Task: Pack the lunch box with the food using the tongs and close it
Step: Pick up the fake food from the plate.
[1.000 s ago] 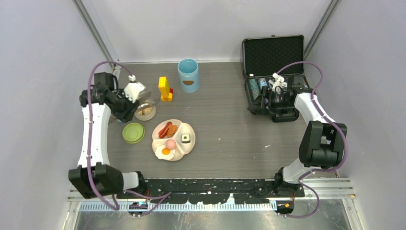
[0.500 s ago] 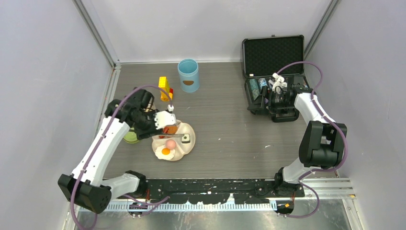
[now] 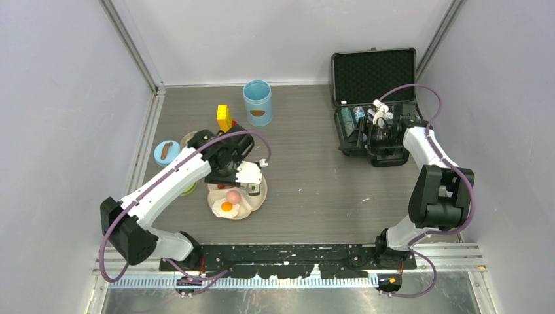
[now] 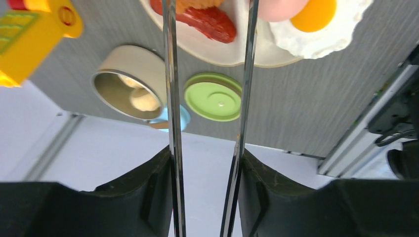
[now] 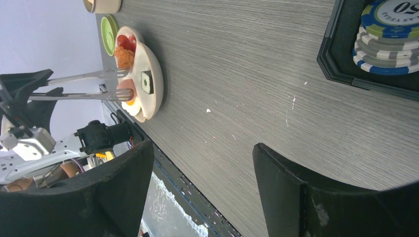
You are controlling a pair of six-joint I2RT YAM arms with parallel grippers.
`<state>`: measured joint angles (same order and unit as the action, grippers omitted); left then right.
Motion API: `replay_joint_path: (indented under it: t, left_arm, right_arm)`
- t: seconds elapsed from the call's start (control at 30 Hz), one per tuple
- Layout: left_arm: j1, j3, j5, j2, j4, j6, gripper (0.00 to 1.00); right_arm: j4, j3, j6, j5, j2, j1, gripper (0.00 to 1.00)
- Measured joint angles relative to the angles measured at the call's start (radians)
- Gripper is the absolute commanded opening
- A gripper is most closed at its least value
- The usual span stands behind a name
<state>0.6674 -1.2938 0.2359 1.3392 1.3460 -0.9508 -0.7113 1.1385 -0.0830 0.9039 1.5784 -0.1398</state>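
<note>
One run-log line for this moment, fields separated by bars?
left gripper: gripping long silver metal tongs | tongs: tips apart, over cream divided plate | right gripper: open, by black case

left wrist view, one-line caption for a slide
Left gripper holds the tongs over the plate; steel bowl and green lid sit beside it.

A black case (image 3: 374, 78) sits at the far right corner of the table (image 3: 314, 176). Its lid stands open, and the inside is bumpy black foam. In the case lies a stack of round chips (image 5: 390, 37), blue, green and white. A yellow block (image 3: 224, 119) with a red bit stands near the far edge, left of the middle. A cream plate (image 3: 245, 213) with little walls sits near the front edge, left of the middle, well apart from the case.
</note>
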Motion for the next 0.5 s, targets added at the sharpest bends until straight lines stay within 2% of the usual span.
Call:
replay_joint_path:
  t: [0.23,0.5]
  left_arm:
    - [0.142,-0.110,0.121,0.079,0.030,0.009,0.45]
    - [0.289,-0.167,0.244,0.163,0.108,0.051,0.44]
  right_arm:
    - [0.000,0.000,0.000,0.000,0.000,-0.003,0.78]
    - [0.000,0.000,0.000,0.002,0.000,-0.008,0.78]
